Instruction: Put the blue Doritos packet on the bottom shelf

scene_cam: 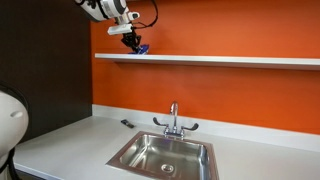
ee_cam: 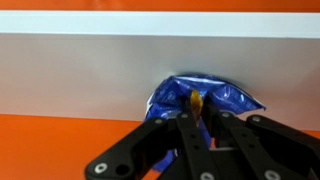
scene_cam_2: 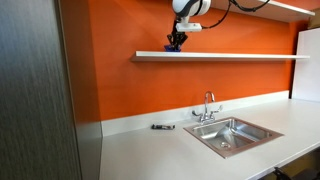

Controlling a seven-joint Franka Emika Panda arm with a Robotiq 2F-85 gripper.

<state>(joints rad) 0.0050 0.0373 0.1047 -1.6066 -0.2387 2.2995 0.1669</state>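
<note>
Black fingers (ee_cam: 183, 128) of my tool (ee_cam: 196, 108) fill the bottom of the wrist view, opening on a blue chip bag (ee_cam: 228, 98) that puffs out toward 2 o'clock from the tips. Behind it runs a white shelf (ee_cam: 80, 70), with orange wall (ee_cam: 60, 150) above and below it. In an exterior view the tool (scene_cam: 135, 43) hangs high up over one end of the shelf (scene_cam: 220, 59), bag (scene_cam: 142, 49) right at the shelf top. Can't tell if it's actually resting there. Way down at 5 o'clock the desk (scene_cam: 70, 140) has a steel sink (scene_cam: 150, 150), a faucet (scene_cam: 174, 120) and some small dark thing (scene_cam: 127, 124) near the wall.
</note>
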